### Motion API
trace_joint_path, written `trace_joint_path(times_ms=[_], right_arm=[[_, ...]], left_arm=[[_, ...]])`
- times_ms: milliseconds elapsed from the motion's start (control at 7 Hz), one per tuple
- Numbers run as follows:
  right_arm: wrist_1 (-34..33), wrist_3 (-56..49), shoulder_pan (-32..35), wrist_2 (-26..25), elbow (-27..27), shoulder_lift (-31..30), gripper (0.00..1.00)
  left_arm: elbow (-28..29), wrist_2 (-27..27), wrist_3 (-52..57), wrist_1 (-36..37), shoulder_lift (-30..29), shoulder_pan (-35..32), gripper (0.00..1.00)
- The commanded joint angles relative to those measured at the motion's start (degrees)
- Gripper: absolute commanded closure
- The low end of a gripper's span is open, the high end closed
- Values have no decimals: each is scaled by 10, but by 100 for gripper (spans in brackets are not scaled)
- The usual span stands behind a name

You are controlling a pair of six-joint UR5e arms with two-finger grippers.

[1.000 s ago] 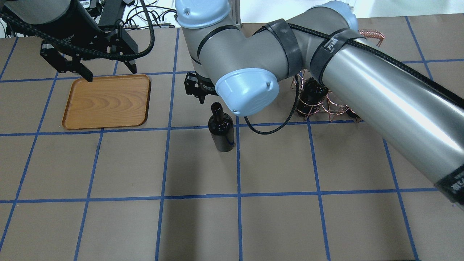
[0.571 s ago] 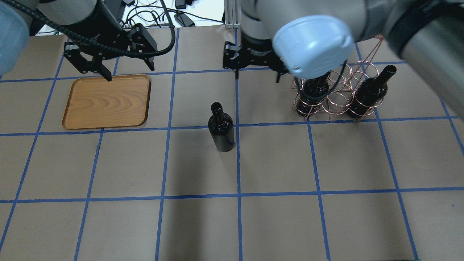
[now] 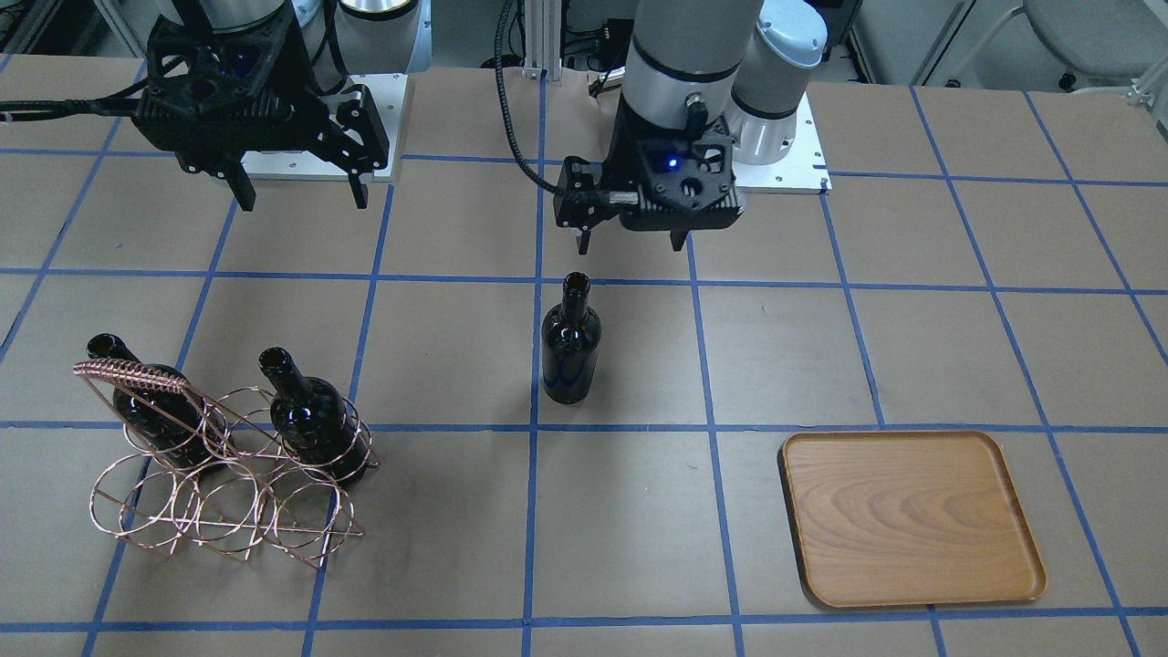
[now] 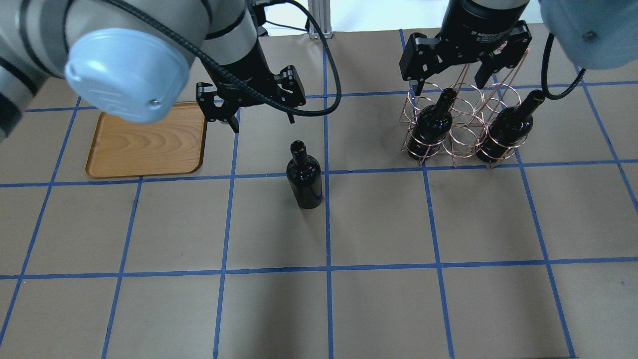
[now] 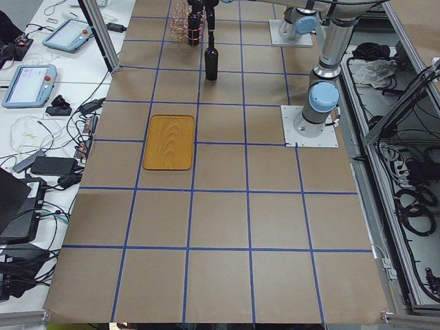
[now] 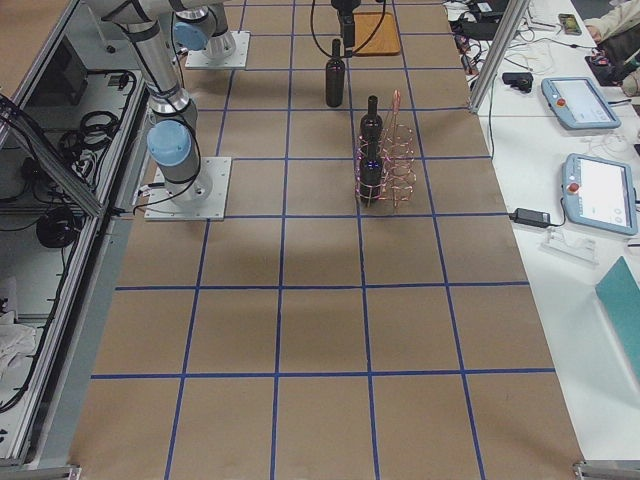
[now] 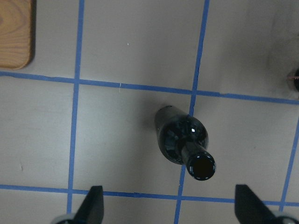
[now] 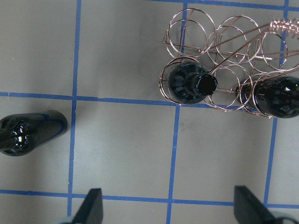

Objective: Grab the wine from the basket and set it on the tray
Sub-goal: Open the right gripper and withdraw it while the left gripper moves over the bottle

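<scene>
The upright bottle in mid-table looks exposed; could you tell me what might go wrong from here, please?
The bottle stands free and tall, and the open left gripper hangs above its neck; a glancing finger could topple it. The open right gripper hovers over the basket, whose wire rings could snag a finger and drag the rack.
</scene>
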Motion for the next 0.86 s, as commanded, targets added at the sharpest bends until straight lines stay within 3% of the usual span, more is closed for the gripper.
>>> trace_joint_path(times_ms=[0,286,429,571,714], right_arm=[[-1,-17,-4,1,13,-2,0],[-6,-19,-5,-3,27,-5,0],[-6,-16,-4,-2,27,-5,0],[-7,-17,-5,-2,26,-5,0],[-7,-14,-4,-3,27,-6,0]], left_arm=[[-1,-1,6,11,-39,-25,0],[-2,-6,15,24,-66,-31,2],[-3,-6,26,24,-67,-31,14],[-10,-7,26,19,-68,-33,15],[-40,-6,27,23,-67,-36,23]])
